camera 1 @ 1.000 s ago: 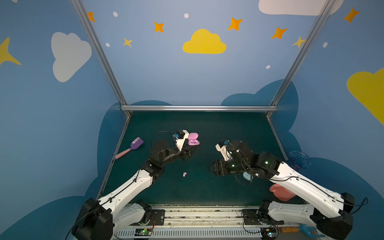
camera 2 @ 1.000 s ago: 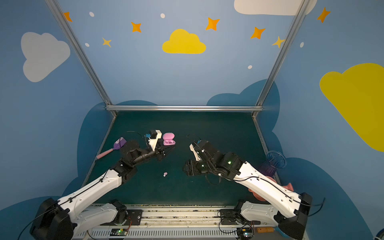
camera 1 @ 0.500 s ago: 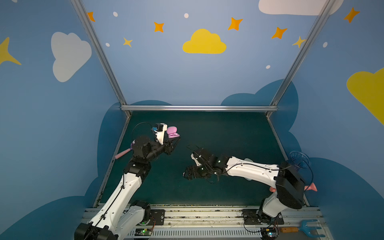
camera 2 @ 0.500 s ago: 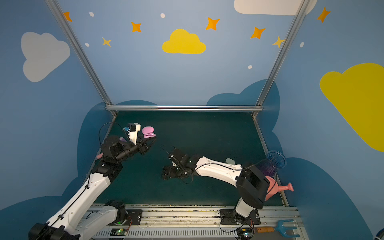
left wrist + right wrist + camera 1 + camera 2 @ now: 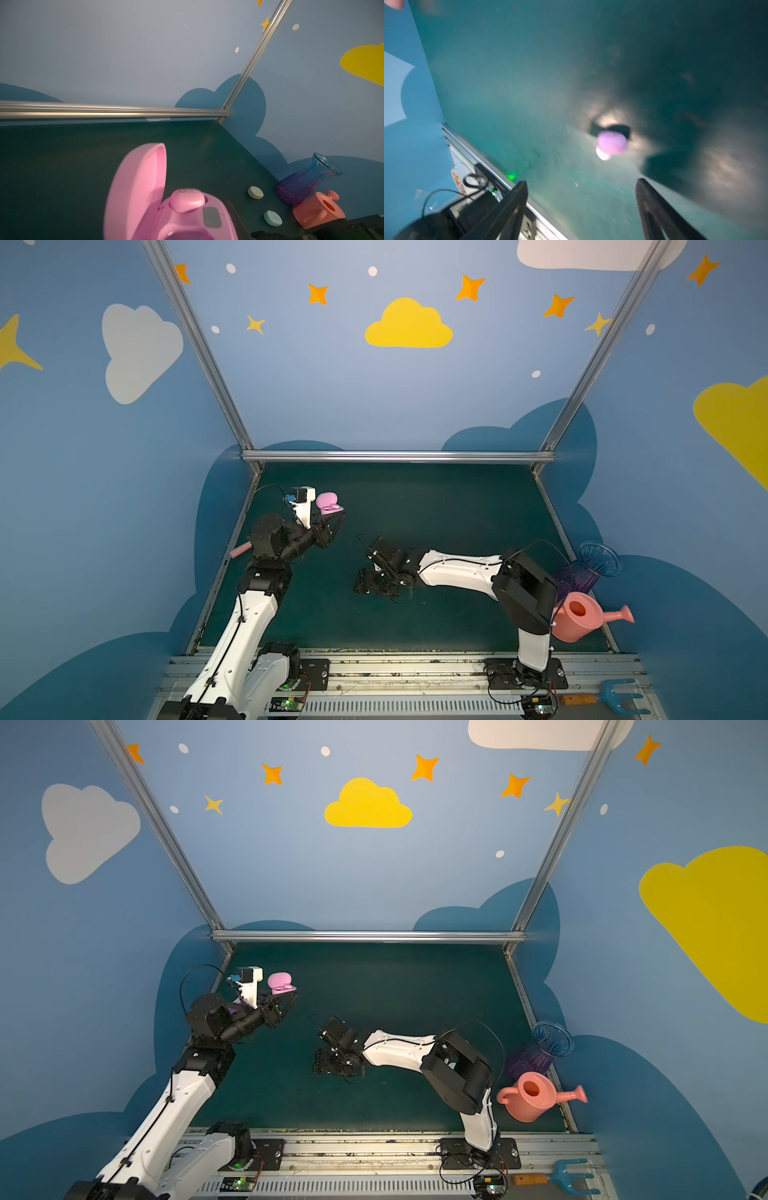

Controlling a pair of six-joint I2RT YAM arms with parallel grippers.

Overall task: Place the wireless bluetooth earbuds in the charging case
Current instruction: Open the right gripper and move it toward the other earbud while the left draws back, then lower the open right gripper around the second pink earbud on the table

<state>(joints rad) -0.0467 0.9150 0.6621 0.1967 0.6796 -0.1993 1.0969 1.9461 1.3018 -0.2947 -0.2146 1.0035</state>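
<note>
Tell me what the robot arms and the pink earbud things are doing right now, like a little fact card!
Left end effector: shut on the pink charging case, raised above the green mat
Case lid: open
Inside case: one pink earbud, seated
Right end effector: open, empty, low over the mat
Loose earbud: pink, lying on the mat beyond the right fingers
Mat's right edge: vase, watering can

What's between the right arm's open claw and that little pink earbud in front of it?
Nothing but bare green mat, seen in the right wrist view, separates the right gripper from the pink earbud.
</note>
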